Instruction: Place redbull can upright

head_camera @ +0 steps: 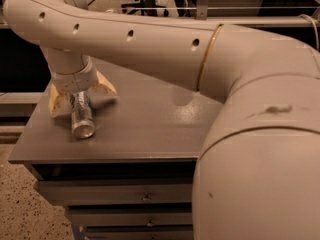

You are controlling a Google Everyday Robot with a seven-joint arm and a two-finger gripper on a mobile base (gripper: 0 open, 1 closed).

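The redbull can (83, 117) is slim and silver. It lies on its side on the grey table top (150, 129), near the left front corner, with its silver end facing the camera. My gripper (80, 97) hangs from the wrist right above the can's far end. Its two cream fingers (56, 102) are spread wide, one on each side of the can, with gaps between them and the can. The far part of the can is hidden under the wrist.
The table is a grey cabinet with drawers (145, 198) below its front edge. My large cream arm (250, 134) fills the right side of the view and hides the table's right part. A dark shelf and a rail (210, 21) run behind the table.
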